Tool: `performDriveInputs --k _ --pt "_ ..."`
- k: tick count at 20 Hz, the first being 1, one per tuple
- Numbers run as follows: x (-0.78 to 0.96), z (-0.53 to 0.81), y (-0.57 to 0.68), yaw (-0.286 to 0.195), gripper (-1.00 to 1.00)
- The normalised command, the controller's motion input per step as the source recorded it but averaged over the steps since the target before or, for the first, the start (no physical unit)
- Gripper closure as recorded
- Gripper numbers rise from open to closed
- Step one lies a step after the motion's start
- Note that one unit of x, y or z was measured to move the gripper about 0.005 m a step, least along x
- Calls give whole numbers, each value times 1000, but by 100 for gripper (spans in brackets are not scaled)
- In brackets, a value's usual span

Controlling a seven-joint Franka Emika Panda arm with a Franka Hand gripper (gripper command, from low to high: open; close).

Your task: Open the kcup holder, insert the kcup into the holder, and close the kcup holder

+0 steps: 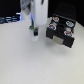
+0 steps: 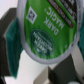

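Work surface [image 1: 25, 60]: a broad, pale, matte tabletop, smooth and unpatterned, with a dark background behind its far edge.

Arm: the white Franka link descends from the top of the exterior view, left of centre, ending in a gripper [image 1: 34, 31] that hangs just above the table.

Gripper state: the fingers [image 2: 11, 34] appear in the wrist view as dark, teal-tinged blocks pressing on opposite sides of the pod — closed only as far as the pod's width allows, with the pod clamped between them.

Kcup [image 2: 46, 27]: a small pod with a white plastic rim and a flat, glossy green foil lid, round in outline; the lid carries white lettering reading "DARK MAGIC", a square code patch and a circular emblem. In the wrist view it fills most of the frame, lid facing the camera. In the exterior view it shows only as a small green-and-white speck at the fingertips.

Kcup holder [image 1: 61, 29]: a black, boxy unit on the table at the exterior view's right, well apart from the gripper. A drawer stands pulled out toward the camera — round pod tops, pale with reddish marks, sit in rows inside it.

Relation: the pod is in the grasp, not in the holder.
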Motion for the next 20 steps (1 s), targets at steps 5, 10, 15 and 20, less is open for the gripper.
performDriveInputs --k 5,10,15,20 --pt "26 496 658 15 100" --pt "38 413 669 11 100" --pt "31 269 662 20 100" --pt "13 139 650 28 100"
